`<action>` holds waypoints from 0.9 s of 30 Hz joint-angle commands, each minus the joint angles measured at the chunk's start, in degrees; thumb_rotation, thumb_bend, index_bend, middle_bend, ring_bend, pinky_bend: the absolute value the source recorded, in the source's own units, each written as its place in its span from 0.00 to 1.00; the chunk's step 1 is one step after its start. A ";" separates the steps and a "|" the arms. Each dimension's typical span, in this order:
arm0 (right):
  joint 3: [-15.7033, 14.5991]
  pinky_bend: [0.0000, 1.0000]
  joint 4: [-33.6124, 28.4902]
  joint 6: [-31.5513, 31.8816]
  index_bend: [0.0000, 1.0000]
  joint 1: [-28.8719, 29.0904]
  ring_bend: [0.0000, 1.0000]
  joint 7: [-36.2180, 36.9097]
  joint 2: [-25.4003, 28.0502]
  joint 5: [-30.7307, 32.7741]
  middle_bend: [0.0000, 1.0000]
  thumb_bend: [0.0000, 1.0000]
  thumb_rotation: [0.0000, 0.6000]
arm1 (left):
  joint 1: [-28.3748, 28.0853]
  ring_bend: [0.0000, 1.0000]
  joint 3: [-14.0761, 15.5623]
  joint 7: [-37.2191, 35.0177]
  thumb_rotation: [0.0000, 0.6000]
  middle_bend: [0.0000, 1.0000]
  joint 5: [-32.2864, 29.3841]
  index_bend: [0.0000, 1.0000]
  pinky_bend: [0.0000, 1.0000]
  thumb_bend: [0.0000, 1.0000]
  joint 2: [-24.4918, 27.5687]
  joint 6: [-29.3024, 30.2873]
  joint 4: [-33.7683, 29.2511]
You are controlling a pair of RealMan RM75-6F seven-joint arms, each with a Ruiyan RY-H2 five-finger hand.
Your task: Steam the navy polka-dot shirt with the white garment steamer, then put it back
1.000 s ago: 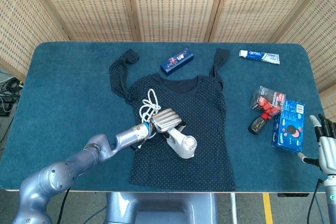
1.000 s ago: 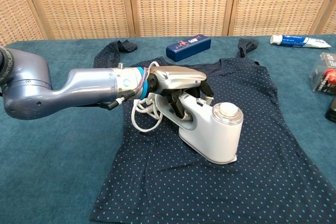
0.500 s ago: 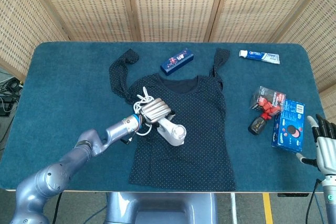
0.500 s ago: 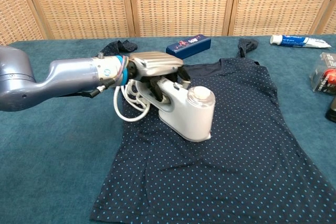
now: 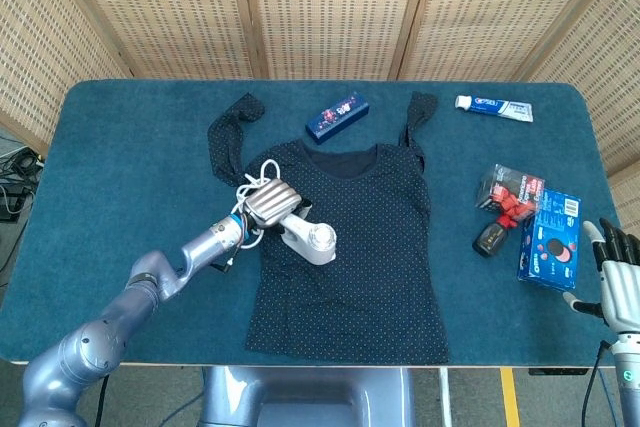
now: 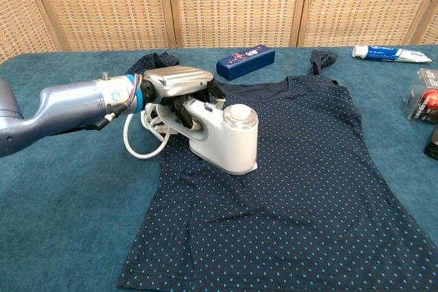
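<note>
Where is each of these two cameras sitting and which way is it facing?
Head view: high above the near table edge, looking steeply down on the whole table; shows the left arm reaching in, the left hand gripping the white garment steamer on the navy polka-dot shirt, and the right hand at the lower right corner.
Chest view: well above the table, facing forward and down at a slant across the table toward the wicker screens; shows the left forearm and left hand, no right hand.
Shared: left hand, steamer, shirt, blue box, toothpaste tube.
</note>
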 commanded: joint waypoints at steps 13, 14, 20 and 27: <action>-0.11 0.00 0.08 -0.17 0.00 0.07 0.00 0.02 0.01 -0.05 0.00 0.00 1.00 | -1.38 0.90 0.93 -2.04 1.00 0.94 3.00 1.00 1.00 0.85 -4.33 4.93 -2.77; -0.11 0.00 0.08 -0.16 0.00 0.07 0.00 0.01 0.00 -0.03 0.00 0.00 1.00 | -1.55 0.90 1.02 -2.16 1.00 0.94 3.21 1.00 1.00 0.85 -4.71 5.06 -3.02; -0.08 0.00 0.09 -0.08 0.00 0.05 0.00 -0.03 -0.02 0.03 0.00 0.00 1.00 | -2.61 0.90 1.53 -1.91 1.00 0.94 4.43 1.00 1.00 0.85 -6.93 5.46 -3.04; -0.10 0.00 0.19 -0.13 0.00 0.03 0.00 0.11 0.02 0.07 0.00 0.00 1.00 | -2.32 0.90 2.14 -1.44 1.00 0.94 4.85 1.00 1.00 0.85 -7.44 5.20 -1.02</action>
